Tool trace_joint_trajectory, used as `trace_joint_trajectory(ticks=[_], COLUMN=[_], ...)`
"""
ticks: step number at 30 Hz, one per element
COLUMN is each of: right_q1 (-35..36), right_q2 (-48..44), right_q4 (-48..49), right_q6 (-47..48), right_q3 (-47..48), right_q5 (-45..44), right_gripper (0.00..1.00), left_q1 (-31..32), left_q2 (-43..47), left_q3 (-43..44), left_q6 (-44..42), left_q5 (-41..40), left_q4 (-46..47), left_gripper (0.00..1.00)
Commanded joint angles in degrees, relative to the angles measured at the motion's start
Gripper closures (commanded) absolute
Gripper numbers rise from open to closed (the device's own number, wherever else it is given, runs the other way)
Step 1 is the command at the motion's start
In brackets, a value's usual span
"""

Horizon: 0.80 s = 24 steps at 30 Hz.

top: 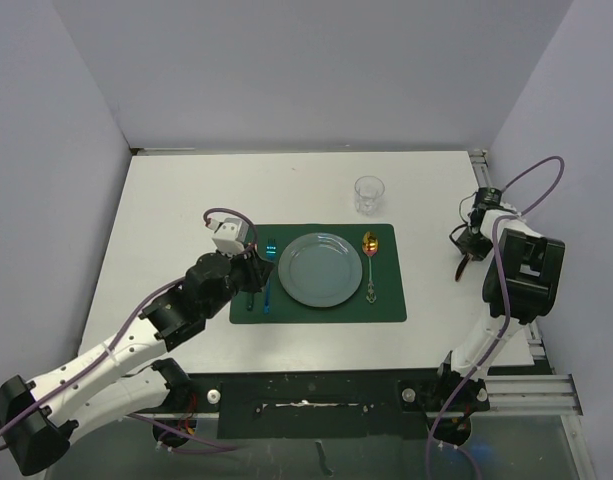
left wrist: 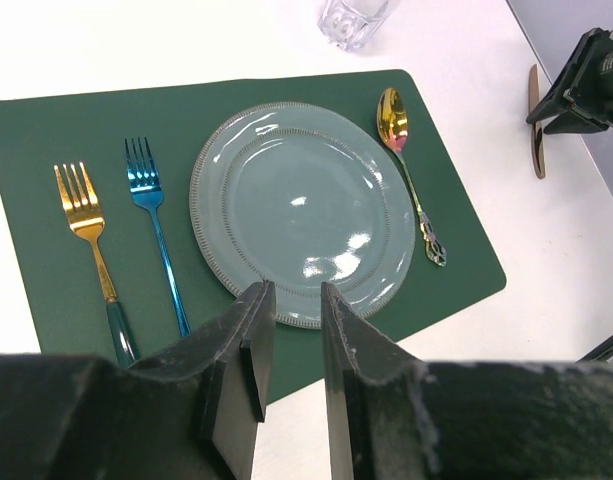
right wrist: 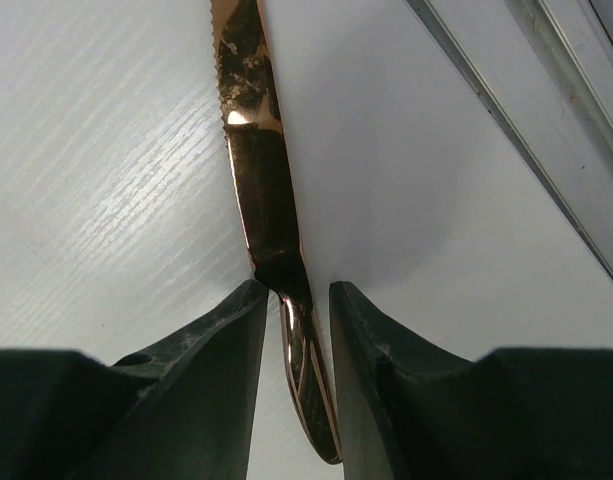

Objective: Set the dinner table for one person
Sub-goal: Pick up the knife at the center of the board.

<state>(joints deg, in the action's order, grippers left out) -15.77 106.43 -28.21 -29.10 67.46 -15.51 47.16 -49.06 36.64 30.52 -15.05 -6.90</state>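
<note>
My R gripper (right wrist: 294, 300) is straddling a copper knife (right wrist: 254, 140), fingers narrow, grip unclear, on the white dinner table (top: 186, 200). L gripper (left wrist: 291, 330), narrowly apart w/ nothing between, is hovering over the green placemat (left wrist: 46, 120) near the grey-blue plate (left wrist: 301, 205).

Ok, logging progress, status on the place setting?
Left gripper empty, jaws nearly shut, above placemat. Right gripper astride copper knife, off the mat. Plate, forks, spoon placed.

White-and-black arms (top: 106, 365), purple cables (top: 531, 180), dark jaws.
</note>
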Motion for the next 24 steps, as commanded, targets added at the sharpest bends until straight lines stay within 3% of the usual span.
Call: trace_joint_trajectory(ticks=[1, 6, 10, 11, 24], right_q1=[-0.5, -0.5, -0.5, -0.4, -0.5], right_q2=[2.7, 4.9, 5.7, 5.7, 2.1], right_q4=[0.9, 2.1, 3.6, 3.8, 6.7], right_q6=[0.7, 0.7, 0.8, 0.8, 2.5], right_q3=[1.0, 0.7, -0.3, -0.6, -4.8], right_q5=[-0.3, 1.1, 3.3, 3.8, 8.1], right_gripper=[0.67, 0.73, 0.98, 1.00, 1.00], left_q1=[0.1, 0.1, 0.1, 0.1, 0.2], left_q2=[1.6, 2.5, 2.7, 2.7, 3.1], left_q3=[2.7, 2.8, 3.1, 3.1, 2.5], left_q6=[-1.1, -0.7, -0.6, -0.5, 0.8], left_q5=[-1.6, -2.1, -2.8, -2.9, -2.3], left_q4=[1.1, 0.1, -0.7, -0.8, -0.2], left_gripper=[0.77, 0.77, 0.77, 0.77, 0.77])
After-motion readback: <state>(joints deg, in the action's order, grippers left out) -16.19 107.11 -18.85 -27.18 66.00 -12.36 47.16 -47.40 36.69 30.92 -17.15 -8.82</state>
